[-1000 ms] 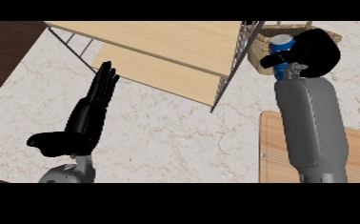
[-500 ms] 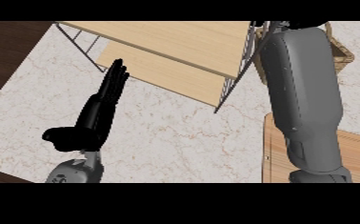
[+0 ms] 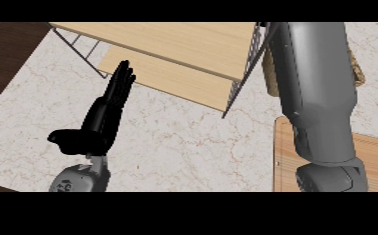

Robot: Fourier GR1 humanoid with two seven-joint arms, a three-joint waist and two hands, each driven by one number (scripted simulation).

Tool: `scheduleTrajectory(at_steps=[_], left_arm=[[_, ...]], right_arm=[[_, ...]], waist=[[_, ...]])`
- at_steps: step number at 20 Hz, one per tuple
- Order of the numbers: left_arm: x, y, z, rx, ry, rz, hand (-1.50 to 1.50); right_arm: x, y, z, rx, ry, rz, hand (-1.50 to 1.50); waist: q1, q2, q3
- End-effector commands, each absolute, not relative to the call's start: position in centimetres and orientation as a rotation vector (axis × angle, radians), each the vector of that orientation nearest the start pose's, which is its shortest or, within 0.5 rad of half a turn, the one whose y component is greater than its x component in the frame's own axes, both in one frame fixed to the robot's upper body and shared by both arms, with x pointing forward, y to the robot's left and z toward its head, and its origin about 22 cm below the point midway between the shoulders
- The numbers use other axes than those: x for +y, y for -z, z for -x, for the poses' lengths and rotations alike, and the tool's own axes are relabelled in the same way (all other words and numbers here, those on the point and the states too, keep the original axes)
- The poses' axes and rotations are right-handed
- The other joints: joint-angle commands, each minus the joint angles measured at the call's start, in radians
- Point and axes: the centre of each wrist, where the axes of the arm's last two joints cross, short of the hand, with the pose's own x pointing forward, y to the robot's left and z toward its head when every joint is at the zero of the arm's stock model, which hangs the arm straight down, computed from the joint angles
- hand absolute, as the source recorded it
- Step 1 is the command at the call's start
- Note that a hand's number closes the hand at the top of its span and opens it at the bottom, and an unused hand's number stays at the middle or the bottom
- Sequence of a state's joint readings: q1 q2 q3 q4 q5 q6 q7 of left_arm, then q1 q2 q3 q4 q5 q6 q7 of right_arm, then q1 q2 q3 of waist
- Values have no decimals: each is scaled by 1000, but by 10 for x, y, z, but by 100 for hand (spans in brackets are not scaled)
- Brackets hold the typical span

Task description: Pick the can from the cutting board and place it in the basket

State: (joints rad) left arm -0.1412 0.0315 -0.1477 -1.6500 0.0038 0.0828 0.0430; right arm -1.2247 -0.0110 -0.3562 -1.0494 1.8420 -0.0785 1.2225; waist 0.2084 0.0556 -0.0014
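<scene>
My right forearm [image 3: 317,94] runs up the right side of the head view and passes out at the top edge, so the right hand does not show. No can shows anywhere. Behind that forearm lies the woven basket [image 3: 356,71], of which only strips of rim show on either side of the arm. The wooden cutting board [image 3: 286,164] sits at the lower right, partly covered by the arm, with nothing standing on its visible part. My left hand [image 3: 100,124] rests open at the left, fingers straight and pointing up, holding nothing.
A wooden two-level shelf [image 3: 184,41] on a wire frame [image 3: 247,74] fills the upper middle, right beside the right forearm. Marble counter [image 3: 184,139] spreads between the two arms. The counter's dark edge [image 3: 18,49] runs down the upper left.
A second ago the right hand held the blue can over the basket at the upper right. The arm has since stretched further, carrying hand and can out past the top edge.
</scene>
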Motion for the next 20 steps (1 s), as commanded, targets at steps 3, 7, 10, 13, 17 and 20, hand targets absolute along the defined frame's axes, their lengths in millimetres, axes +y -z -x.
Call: scheduleTrajectory(at_steps=[3, 7, 10, 13, 17, 20], left_arm=[[192, -52, -269, -1730, 96, 46, 0], [188, -48, -268, -1723, 73, 54, 0], [196, -44, -265, -1712, 75, 29, 0], [190, -49, -270, -1717, 68, 54, 0], [194, -43, -265, -1711, 58, 27, 0], [201, -40, -268, -1699, 52, 2, 0]], right_arm=[[-112, -288, -436, -649, 318, 1722, 150], [-109, -299, -439, -622, 324, 1753, 150], [-112, -306, -440, -635, 370, 1741, 150], [-117, -295, -444, -615, 365, 1753, 150], [-124, -291, -448, -581, 378, 1762, 150], [-122, -301, -448, -555, 368, 1766, 150]], waist=[[-21, -8, -6], [-41, -17, -6], [-48, -20, -4], [-51, -17, -4], [-61, -22, -3], [-83, -28, -3]])
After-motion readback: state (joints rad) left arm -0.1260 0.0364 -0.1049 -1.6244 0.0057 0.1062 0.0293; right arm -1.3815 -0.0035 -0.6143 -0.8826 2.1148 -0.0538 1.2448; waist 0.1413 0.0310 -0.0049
